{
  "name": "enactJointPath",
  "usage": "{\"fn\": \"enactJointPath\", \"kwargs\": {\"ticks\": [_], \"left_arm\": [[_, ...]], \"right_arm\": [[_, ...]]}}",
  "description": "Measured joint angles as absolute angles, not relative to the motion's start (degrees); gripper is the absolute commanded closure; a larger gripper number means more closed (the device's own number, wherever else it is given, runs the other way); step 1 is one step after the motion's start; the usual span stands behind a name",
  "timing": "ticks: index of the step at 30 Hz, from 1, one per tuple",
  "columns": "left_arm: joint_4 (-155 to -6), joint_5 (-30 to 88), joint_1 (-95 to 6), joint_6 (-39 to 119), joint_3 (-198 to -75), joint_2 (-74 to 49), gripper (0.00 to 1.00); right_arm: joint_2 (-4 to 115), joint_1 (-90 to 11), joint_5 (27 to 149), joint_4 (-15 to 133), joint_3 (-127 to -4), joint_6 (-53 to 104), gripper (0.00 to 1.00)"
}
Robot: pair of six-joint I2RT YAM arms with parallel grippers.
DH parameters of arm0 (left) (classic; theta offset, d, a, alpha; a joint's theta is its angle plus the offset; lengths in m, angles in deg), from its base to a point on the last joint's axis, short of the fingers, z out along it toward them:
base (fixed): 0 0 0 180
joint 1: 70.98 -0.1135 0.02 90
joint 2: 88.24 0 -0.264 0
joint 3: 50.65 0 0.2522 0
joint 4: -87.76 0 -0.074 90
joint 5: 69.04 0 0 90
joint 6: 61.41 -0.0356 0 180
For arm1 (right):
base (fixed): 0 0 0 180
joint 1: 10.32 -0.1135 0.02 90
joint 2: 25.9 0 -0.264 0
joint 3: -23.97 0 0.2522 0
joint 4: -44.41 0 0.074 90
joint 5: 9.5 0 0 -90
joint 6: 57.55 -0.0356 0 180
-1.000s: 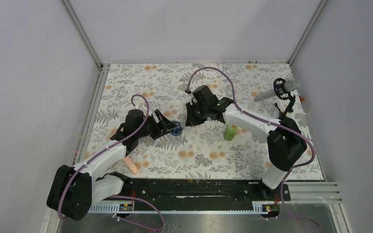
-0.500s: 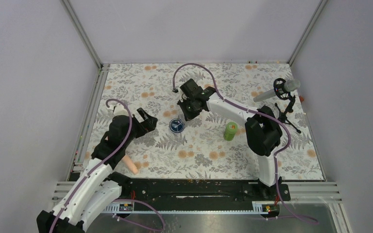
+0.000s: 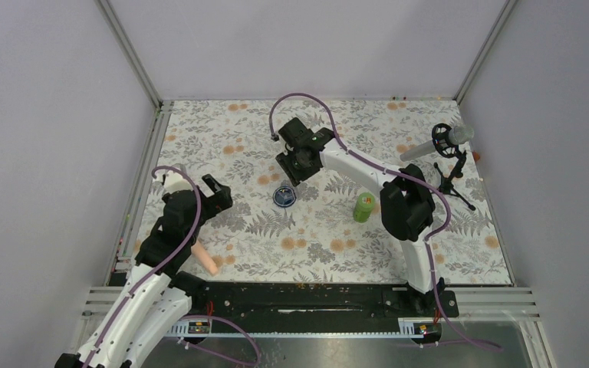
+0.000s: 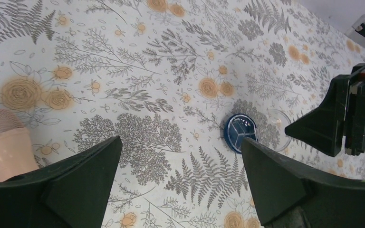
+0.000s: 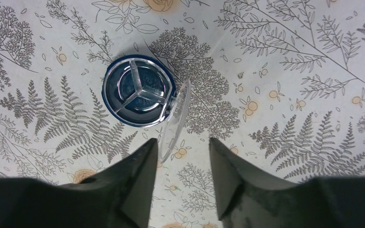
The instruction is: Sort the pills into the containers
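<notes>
The shallow dark-blue jar (image 3: 284, 197) sits mid-mat, its three compartments showing (image 5: 138, 91). Its clear lid (image 5: 173, 121) stands tilted open on the jar's right side. My right gripper (image 5: 181, 145) hovers just behind the jar (image 3: 295, 165). It is open and holds nothing, with the lid's free edge close inside one finger (image 5: 145, 161). My left gripper (image 4: 180, 139) is wide open and empty, drawn back left of the jar (image 4: 240, 133). The green bottle (image 3: 364, 207) stands upright to the right. I cannot tell pills from the mat's orange flowers.
A peach-pink rod (image 3: 207, 261) lies near the front left, and its end shows in the left wrist view (image 4: 4, 147). A microphone on a stand (image 3: 445, 146) occupies the back right. Metal frame posts and grey walls bound the mat.
My left gripper opened wide and pulled back left, away from the jar. My right gripper shifted back, and its jaws parted beside the lid. The jar slid slightly right.
</notes>
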State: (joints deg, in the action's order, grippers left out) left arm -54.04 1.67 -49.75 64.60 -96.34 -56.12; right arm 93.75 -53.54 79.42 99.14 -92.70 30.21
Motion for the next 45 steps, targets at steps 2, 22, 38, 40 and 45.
{"fn": "enactJointPath", "kwargs": {"ticks": [2,22,38,40,45], "left_arm": [[-54.01,0.32,-49.75,64.58,-96.34,-56.82,0.01],[-55.96,14.22,-49.90,57.33,-98.43,-56.47,0.07],[-65.64,30.30,-49.88,57.72,-93.65,-53.91,0.10],[-66.14,31.09,-49.88,57.96,-93.25,-53.89,0.10],[-68.61,33.23,-49.29,58.20,-92.38,-53.24,0.10]], "right_arm": [[93.73,-53.54,78.93,99.73,-93.29,30.32,0.38],[57.49,-42.81,60.49,104.89,-63.65,15.54,0.01],[63.79,-40.52,65.62,105.43,-57.97,7.02,0.50],[64.36,-40.43,66.34,105.45,-58.10,6.69,0.67],[64.33,-40.19,68.55,105.45,-58.47,6.30,0.82]]}}
